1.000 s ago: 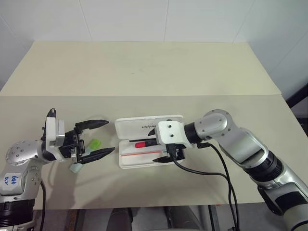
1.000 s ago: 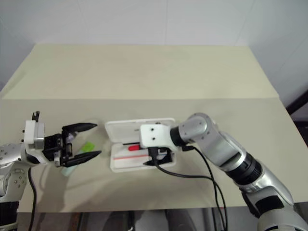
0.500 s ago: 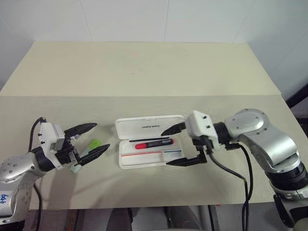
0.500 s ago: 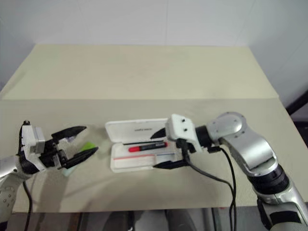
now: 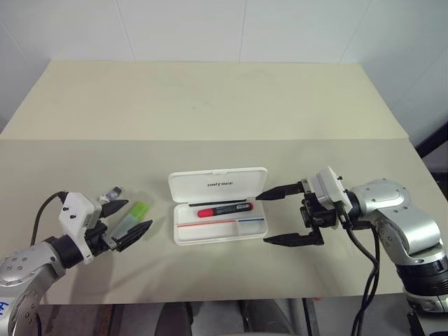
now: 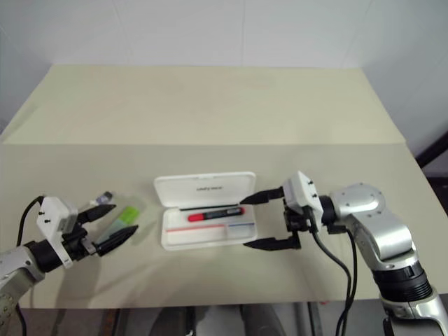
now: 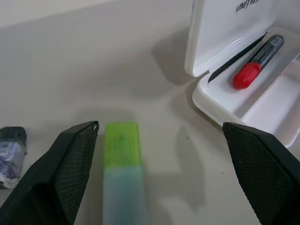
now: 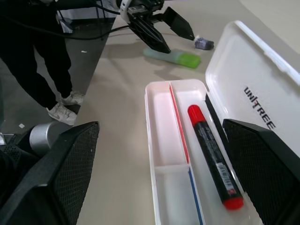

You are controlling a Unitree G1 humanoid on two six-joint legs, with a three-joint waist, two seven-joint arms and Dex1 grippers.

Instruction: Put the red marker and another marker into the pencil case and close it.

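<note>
The white pencil case (image 5: 183,236) lies open mid-table, its lid (image 5: 218,185) folded back. The red marker (image 5: 224,208) rests in its tray, red cap to the left. Another marker, a mint highlighter with a green cap (image 5: 133,215), lies flat on the table left of the case. My left gripper (image 5: 138,214) is open, and the highlighter (image 7: 122,159) lies between its fingers, close to one finger (image 7: 70,159). My right gripper (image 5: 262,220) stands open at the case's right end, holding nothing. The marker (image 8: 213,159) also lies before it in the right wrist view.
A small dark object (image 5: 112,192) lies just behind the left gripper. The cream table (image 5: 210,105) stretches far back behind the case. A person's legs and sneakers (image 8: 37,56) show beyond the table's side.
The right gripper has drawn back to the right, off the case, leaving the red marker in the tray. The left gripper has sunk and pulled back leftward, still around the highlighter.
</note>
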